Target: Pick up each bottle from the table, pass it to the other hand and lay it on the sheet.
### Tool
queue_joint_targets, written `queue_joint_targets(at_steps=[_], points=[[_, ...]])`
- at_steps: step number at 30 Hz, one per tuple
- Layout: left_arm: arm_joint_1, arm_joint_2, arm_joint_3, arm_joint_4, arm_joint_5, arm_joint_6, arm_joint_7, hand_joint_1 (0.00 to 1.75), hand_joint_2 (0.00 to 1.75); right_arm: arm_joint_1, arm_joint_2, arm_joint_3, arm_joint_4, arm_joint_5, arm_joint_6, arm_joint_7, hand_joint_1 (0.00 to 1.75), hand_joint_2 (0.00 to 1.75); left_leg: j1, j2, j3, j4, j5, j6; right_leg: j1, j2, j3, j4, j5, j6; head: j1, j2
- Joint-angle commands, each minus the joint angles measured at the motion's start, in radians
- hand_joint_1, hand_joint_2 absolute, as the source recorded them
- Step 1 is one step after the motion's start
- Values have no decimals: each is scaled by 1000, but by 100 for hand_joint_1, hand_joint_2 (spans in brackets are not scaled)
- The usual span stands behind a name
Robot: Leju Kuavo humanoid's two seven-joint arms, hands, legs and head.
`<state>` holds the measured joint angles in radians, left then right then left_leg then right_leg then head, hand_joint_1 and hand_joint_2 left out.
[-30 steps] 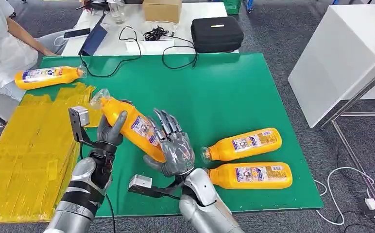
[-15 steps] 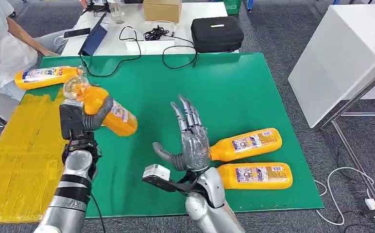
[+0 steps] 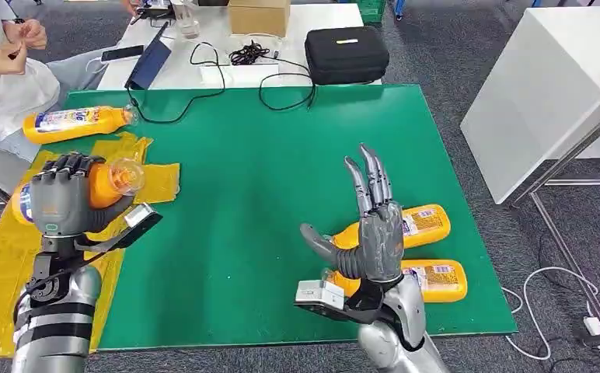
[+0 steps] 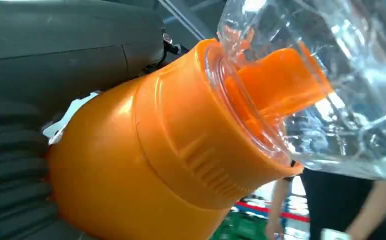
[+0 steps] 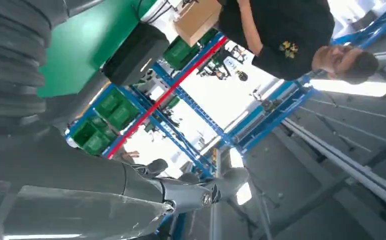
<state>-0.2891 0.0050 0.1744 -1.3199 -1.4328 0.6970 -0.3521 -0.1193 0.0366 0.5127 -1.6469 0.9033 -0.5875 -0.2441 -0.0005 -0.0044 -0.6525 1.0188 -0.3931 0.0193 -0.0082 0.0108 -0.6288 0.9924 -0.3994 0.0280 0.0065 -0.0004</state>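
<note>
My left hand [image 3: 62, 203] grips an orange bottle [image 3: 104, 182] with a clear cap over the yellow sheet [image 3: 17, 256] at the table's left side. The left wrist view shows the same bottle [image 4: 146, 150] close up, its clear cap [image 4: 331, 80] pointing away from the hand. My right hand [image 3: 375, 229] is raised with fingers spread and holds nothing. Behind it lie two orange bottles [image 3: 421, 221] [image 3: 437, 280] on the green table [image 3: 266, 171]. Another bottle [image 3: 75, 122] lies at the table's far left corner.
A black case [image 3: 347, 53], cables [image 3: 250, 54], a cardboard box [image 3: 259, 15] and a laptop [image 3: 151, 62] sit on the white table beyond. A person [image 3: 1, 70] sits at the far left. A white cabinet [image 3: 545, 85] stands to the right.
My left hand has carried the bottle leftward from the table's middle to above the yellow sheet. My right hand has drawn back to the right, fingers spread.
</note>
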Motion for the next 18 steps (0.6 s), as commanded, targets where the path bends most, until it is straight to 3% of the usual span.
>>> queue_joint_targets(at_steps=[1,5,18], points=[[1,140,-100,175,-21,1,110,175,175,20,-80,-35,-50,-19,-4,-14,0,175,1,-1,7,-2,-2,-1,1,-2,8,-2,-2,-1,0,0],[19,155,-96,232,-10,1,86,175,175,39,-98,-59,-62,-56,0,-36,0,175,1,1,7,-1,-3,-1,1,0,7,-2,-2,-1,0,0],[-3,81,-46,494,48,1,-37,175,175,35,-91,-87,-5,-79,21,-59,0,175,0,0,4,-1,-1,-1,0,-1,5,-1,-1,-1,0,0]])
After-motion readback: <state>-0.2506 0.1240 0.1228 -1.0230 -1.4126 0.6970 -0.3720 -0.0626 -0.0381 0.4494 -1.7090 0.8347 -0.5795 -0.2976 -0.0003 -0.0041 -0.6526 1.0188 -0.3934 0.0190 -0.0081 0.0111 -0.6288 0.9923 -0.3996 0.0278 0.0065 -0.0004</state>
